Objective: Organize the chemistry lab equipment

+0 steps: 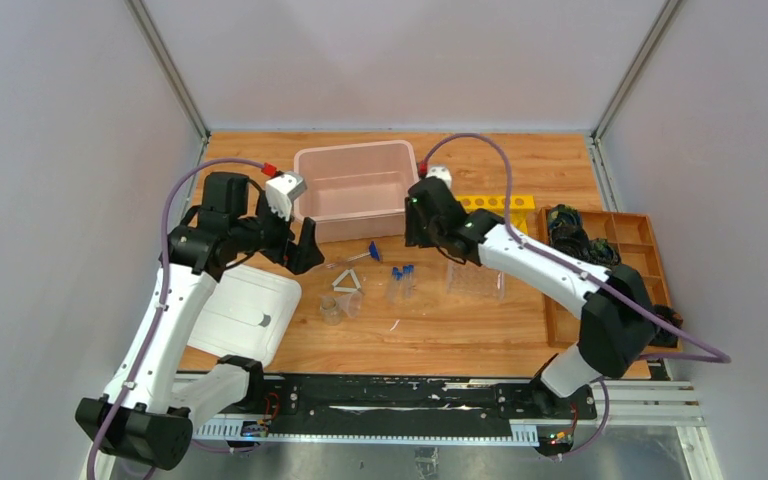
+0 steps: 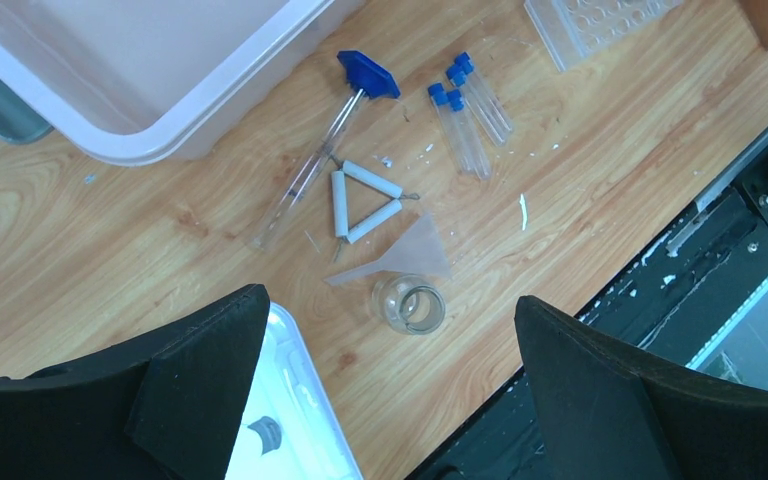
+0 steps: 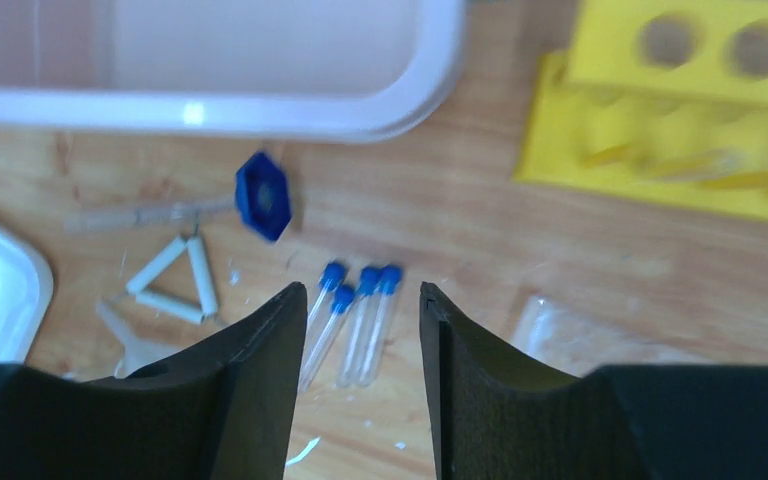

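Note:
Several clear blue-capped tubes [image 1: 400, 283] [image 2: 465, 115] [image 3: 360, 320] lie side by side on the wooden table. Left of them lie a white triangle [image 1: 346, 283] [image 2: 363, 200] [image 3: 172, 280], a thin clear rod [image 2: 310, 165] with a blue end [image 3: 263, 196], a clear funnel [image 2: 405, 255] and a small clear cup [image 1: 332, 308] [image 2: 410, 305] standing upright. A clear tube rack [image 1: 475, 282] [image 2: 595, 20] sits right of the tubes. My left gripper [image 1: 300, 245] [image 2: 390, 297] hangs wide open above the cup, holding nothing. My right gripper [image 1: 422, 232] [image 3: 360, 287] hovers over the tubes, jaws apart and empty.
A pink bin [image 1: 352, 190] stands at the back centre, with a yellow rack [image 1: 497, 203] [image 3: 680, 110] to its right. A white lid [image 1: 243, 315] [image 2: 280, 420] lies at the front left. A wooden compartment tray [image 1: 650, 235] with black coiled items sits at the right edge.

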`<control>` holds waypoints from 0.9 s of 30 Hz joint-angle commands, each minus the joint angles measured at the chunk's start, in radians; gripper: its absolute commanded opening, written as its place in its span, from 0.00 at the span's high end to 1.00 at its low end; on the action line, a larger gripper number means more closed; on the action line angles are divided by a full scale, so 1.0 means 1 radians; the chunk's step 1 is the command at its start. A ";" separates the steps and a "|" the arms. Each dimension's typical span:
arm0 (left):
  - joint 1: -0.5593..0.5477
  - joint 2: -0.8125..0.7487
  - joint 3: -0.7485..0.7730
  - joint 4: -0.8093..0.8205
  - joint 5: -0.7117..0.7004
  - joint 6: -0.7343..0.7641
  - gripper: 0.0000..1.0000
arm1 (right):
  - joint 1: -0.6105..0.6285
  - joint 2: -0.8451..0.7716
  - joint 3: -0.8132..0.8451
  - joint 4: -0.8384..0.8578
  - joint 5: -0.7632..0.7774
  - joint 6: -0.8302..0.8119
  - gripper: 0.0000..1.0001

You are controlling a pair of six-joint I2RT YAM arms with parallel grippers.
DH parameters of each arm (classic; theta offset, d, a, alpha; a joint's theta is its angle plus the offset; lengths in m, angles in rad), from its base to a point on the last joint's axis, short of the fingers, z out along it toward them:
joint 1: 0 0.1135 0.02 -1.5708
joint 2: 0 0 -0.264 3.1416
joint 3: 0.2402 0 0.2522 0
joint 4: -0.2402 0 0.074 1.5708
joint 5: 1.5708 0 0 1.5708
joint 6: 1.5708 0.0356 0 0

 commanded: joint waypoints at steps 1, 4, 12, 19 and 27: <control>-0.006 -0.031 0.021 0.007 -0.014 0.007 0.00 | 0.083 0.097 -0.025 -0.058 -0.061 0.094 0.53; -0.006 -0.043 0.021 0.007 -0.014 0.006 0.00 | 0.099 0.152 -0.030 -0.066 -0.062 0.122 0.58; -0.006 -0.058 0.011 0.007 -0.006 0.009 0.00 | 0.110 0.245 -0.038 -0.068 -0.031 0.146 0.67; -0.006 -0.062 0.009 0.007 -0.003 0.011 0.00 | 0.109 0.307 -0.031 -0.071 -0.011 0.156 0.70; -0.006 -0.064 0.005 0.007 0.002 0.016 0.00 | 0.096 0.327 -0.037 -0.071 -0.001 0.164 0.74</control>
